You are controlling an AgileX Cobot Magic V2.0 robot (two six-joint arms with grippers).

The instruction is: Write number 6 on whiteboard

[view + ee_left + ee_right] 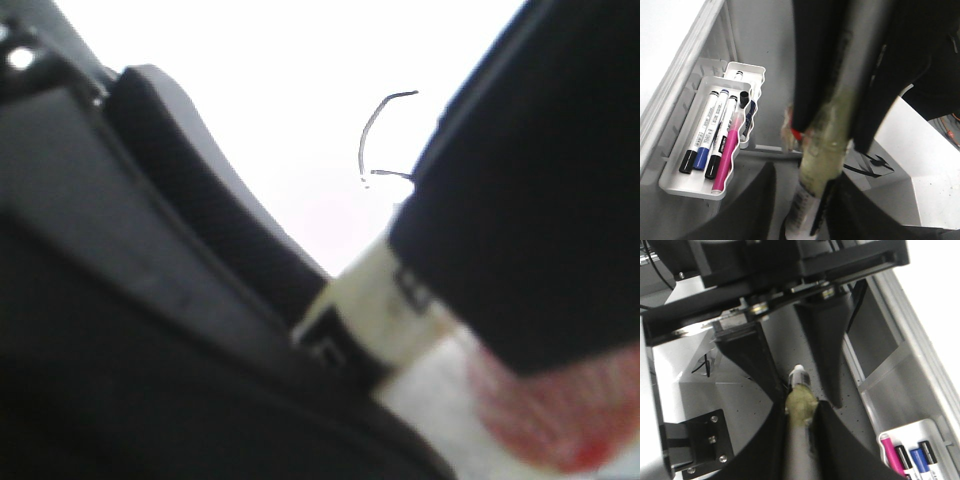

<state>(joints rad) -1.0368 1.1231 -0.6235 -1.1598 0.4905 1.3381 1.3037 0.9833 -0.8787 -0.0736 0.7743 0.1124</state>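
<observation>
Nearest the front camera, marker clamped in right claw, jaws closed tight on its barrel; left claw open around the same marker, not gripping it; steady tip pressure judged needed to close the loop; beyond, number 6 on whiteboard, centre: thin black curve, lower loop unfinished.

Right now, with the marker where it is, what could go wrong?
1. The number 6 on the whiteboard is only a curve and a short stroke. A dark gripper part hides that stroke's end in the front view, so the loop may be hard to close neatly.
2. The right gripper holds the marker between the open fingers of the left gripper. Moving either arm might knock it askew.
</observation>
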